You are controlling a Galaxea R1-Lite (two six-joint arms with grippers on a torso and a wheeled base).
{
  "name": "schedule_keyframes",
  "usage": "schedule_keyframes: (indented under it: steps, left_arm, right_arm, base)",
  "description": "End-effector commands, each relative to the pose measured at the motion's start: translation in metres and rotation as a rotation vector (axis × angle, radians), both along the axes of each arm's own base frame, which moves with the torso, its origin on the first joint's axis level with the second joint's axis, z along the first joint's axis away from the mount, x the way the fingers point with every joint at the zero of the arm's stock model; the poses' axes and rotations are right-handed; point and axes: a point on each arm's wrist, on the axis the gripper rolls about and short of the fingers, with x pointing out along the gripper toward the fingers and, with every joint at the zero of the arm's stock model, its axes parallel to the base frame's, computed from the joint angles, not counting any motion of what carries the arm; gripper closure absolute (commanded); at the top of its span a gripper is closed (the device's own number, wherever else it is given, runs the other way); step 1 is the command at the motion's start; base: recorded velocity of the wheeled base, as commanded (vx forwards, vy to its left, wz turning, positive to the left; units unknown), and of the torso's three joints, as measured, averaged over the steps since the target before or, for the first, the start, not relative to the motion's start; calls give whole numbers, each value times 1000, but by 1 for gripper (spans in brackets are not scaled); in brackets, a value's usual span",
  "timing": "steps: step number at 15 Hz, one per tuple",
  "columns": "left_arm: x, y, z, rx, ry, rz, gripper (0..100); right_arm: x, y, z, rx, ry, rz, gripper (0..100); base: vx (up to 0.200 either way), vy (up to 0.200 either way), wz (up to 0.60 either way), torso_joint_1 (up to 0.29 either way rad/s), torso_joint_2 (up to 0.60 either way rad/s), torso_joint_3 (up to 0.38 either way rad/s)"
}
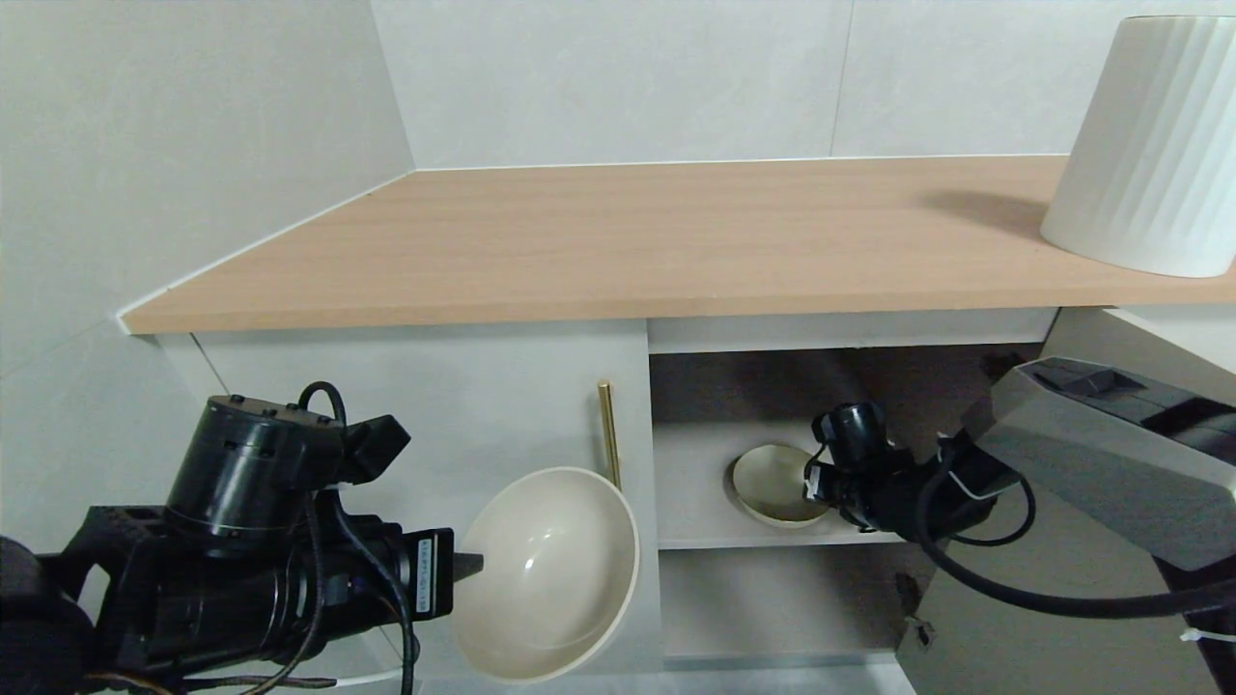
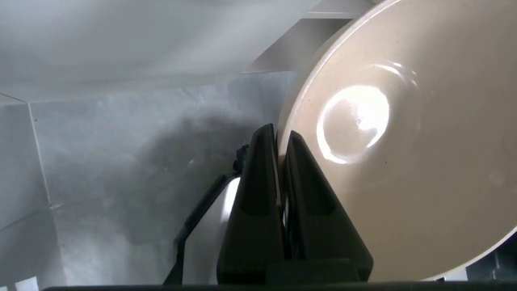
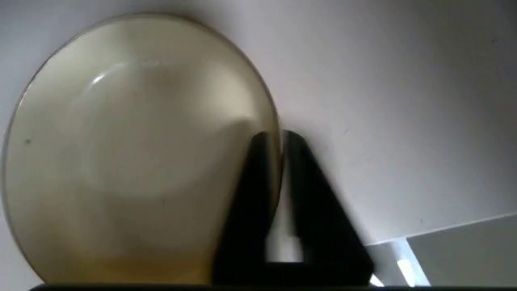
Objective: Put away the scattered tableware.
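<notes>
My left gripper [image 1: 468,565] [image 2: 280,149] is shut on the rim of a large cream bowl [image 1: 547,573] [image 2: 408,137], held tilted on its side in front of the closed cabinet door [image 1: 435,425]. Inside the open cabinet, my right gripper [image 1: 809,483] [image 3: 275,149] is opening around the rim of a small cream plate [image 1: 774,483] [image 3: 137,153], which rests on the white shelf [image 1: 695,483] [image 3: 404,105].
A wooden countertop [image 1: 676,241] runs above the cabinet, with a white ribbed lampshade-like object [image 1: 1154,145] at its right end. A gold handle [image 1: 608,432] is on the closed door. The open cabinet door [image 1: 1139,338] stands at the right.
</notes>
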Motion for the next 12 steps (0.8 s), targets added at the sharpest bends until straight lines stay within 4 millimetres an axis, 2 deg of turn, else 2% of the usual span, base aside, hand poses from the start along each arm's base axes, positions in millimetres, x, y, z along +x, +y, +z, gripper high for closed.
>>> schedule_keyframes:
  steps: [1, 5, 7, 9, 12]
  left_arm:
    - [0, 0, 0, 0, 1, 0, 100]
    - [1, -1, 0, -3, 0, 0, 100]
    - [3, -3, -3, 2, 8, -4, 100]
    - [5, -10, -8, 5, 20, -17, 100]
    - [10, -31, -22, 12, 39, -8, 100]
  right_arm:
    - [1, 0, 1, 2, -4, 0, 0]
    - [-2, -1, 8, 12, -15, -5, 0]
    - [-13, 2, 19, 18, -14, 16, 0]
    - [-38, 13, 41, 45, -10, 100, 0]
    - [-95, 27, 87, 144, 1, 349, 0]
  base:
    - [0, 0, 0, 0, 0, 0]
    - [0, 0, 0, 0, 0, 0]
    - [0, 0, 0, 0, 0, 0]
    - [0, 0, 0, 0, 0, 0]
    - [0, 0, 0, 0, 0, 0]
